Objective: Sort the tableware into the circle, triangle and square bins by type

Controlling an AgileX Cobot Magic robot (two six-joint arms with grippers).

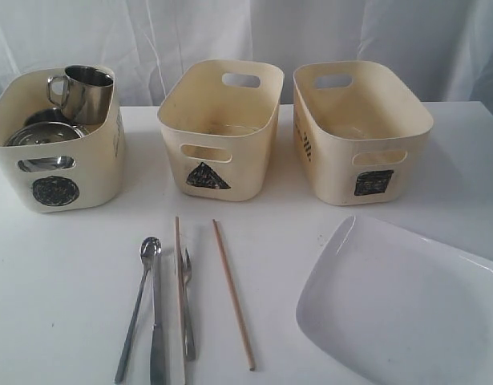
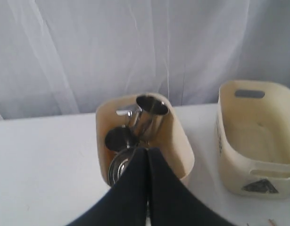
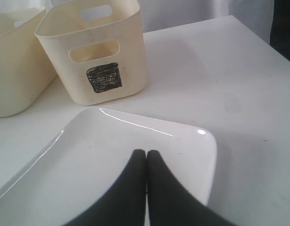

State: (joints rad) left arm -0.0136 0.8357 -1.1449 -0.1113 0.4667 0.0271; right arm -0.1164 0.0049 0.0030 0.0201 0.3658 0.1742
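Left jaws: pressed fully together, nothing held; held back short of the circle bin (image 2: 178,141), pointing toward it.
Right jaws: pressed fully together, nothing held; held back from the plate (image 3: 111,150), not touching it.
Step in hand (judged): cups and bowl housed; cutlery and plate outstanding, plate likely next.
Method, plate: open wide before descending; take the rim, not the flat middle; tip on edge to enter, as it appears too broad to go in flat.
Method, cutlery: take one piece at a time and grip mid-handle; pieces lie crowded together.
Circle bin: upright steel mug (image 2: 152,115), second mug (image 2: 119,137) lower beside it, round bowl (image 1: 42,135) at the bottom.
Triangle bin (image 1: 230,152): appears empty.
Square bin (image 3: 102,56): appears empty; plate on the tabletop (image 1: 62,265) just before it.
Tabletop, before the triangle bin: spoon (image 1: 138,309), knife (image 1: 157,337), fork (image 1: 187,301), chopsticks (image 1: 233,293), one among the cutlery, one apart.
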